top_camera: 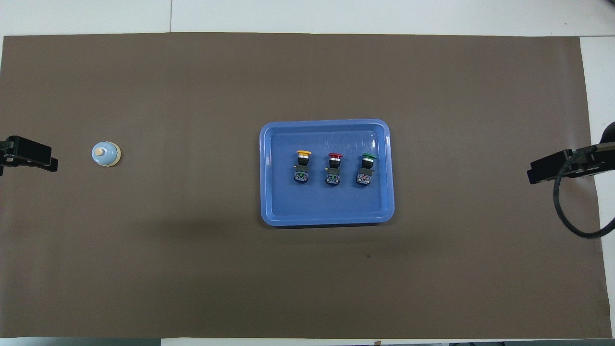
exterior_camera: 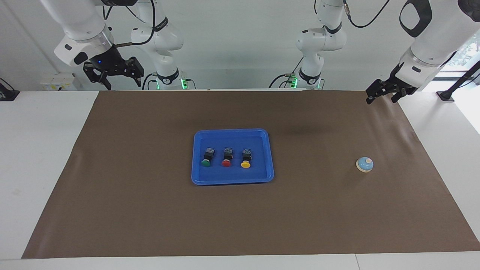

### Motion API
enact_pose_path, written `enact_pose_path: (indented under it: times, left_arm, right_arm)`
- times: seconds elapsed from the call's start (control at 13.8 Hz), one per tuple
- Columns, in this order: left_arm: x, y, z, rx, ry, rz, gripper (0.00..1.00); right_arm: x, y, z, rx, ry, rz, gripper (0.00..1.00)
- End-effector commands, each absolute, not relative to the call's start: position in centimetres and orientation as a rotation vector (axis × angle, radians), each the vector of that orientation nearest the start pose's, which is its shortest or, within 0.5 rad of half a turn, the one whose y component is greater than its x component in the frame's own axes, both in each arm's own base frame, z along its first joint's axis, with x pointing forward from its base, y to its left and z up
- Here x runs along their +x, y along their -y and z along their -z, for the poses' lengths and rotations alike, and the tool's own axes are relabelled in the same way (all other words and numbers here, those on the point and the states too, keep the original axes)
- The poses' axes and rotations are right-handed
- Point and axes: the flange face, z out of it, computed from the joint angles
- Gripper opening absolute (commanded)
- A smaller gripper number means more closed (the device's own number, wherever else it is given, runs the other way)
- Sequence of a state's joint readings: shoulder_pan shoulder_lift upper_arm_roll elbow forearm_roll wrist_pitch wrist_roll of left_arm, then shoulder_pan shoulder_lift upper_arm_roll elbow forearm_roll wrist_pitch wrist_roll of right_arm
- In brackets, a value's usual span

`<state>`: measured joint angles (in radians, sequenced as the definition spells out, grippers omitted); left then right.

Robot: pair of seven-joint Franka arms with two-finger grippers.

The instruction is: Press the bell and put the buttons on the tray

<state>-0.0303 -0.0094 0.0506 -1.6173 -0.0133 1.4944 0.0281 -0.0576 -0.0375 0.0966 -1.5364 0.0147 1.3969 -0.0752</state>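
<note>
Three buttons [exterior_camera: 226, 157] lie in the tray [exterior_camera: 232, 180]; the bell [exterior_camera: 364, 164] sits apart, toward the left arm's end. Both claws hang spread and empty; right claw [exterior_camera: 113, 77], left claw [exterior_camera: 385, 92].

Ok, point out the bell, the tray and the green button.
bell [exterior_camera: 364, 164], facing view, on its blue dome.
tray [exterior_camera: 231, 132], facing view, on its rim nearest the robots.
green button [top_camera: 368, 156], overhead view, on its cap.

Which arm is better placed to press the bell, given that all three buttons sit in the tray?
Left, probably: the left pincer hangs at the bell's end of the table; the right pincer is raised at the other end.
</note>
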Motion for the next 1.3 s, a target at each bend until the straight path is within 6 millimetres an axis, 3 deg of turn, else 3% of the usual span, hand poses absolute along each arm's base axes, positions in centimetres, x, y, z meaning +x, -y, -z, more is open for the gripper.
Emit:
enact_pose_path:
  times: [0.0,1.09,1.23]
  left_arm:
    - [54.06,-1.16,-60.20,-3.149,0.000,-0.179,1.00]
    - [54.05,-1.40,-60.13,-3.149,0.007,-0.181,1.00]
    - [54.15,-0.75,-60.08,-3.149,-0.012,-0.176,1.00]
  right_arm:
    - [52.91,-2.66,-63.78,-3.137,0.168,-0.123,1.00]
    - [52.38,-3.44,-63.49,-3.119,0.153,-0.140,1.00]
    - [52.34,-3.54,-63.41,-3.105,0.152,-0.135,1.00]
